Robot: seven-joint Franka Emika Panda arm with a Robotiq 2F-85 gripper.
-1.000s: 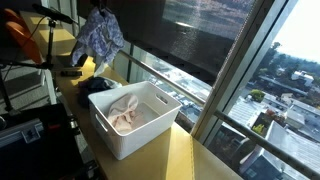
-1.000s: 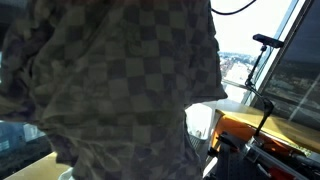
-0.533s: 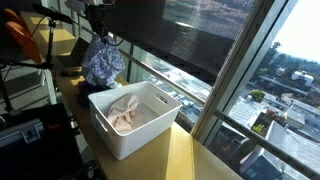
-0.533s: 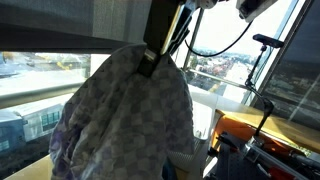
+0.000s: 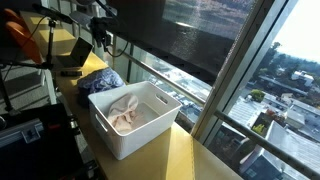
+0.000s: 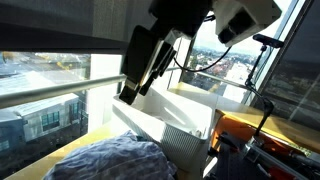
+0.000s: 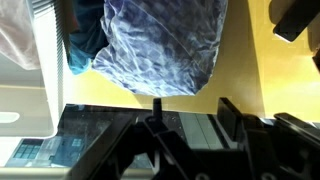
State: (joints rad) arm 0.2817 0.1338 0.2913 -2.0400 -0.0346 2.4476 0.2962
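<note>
A blue-and-white checked cloth [image 5: 101, 80] lies crumpled on the yellow table [image 5: 185, 155], just beside the far end of a white bin [image 5: 150, 135]. My gripper [image 5: 100, 40] hangs above the cloth, open and empty, clear of the fabric. In an exterior view the cloth [image 6: 110, 160] fills the foreground, with the gripper [image 6: 133, 88] over it and the bin [image 6: 170, 135] behind. In the wrist view the cloth [image 7: 160, 45] is spread beyond the parted fingers of the gripper [image 7: 192, 105], the bin wall [image 7: 48, 60] at its left. A pale cloth [image 5: 125, 110] lies inside the bin.
The table runs along a tall window with a dark blind [image 5: 190, 30]. An orange object [image 5: 20, 40], stands and cables crowd the far end. A dark flat item [image 5: 68, 62] lies behind the checked cloth.
The checked cloth, which hung from the gripper, has dropped onto the table beside the bin. The jaws have opened and let it go.
</note>
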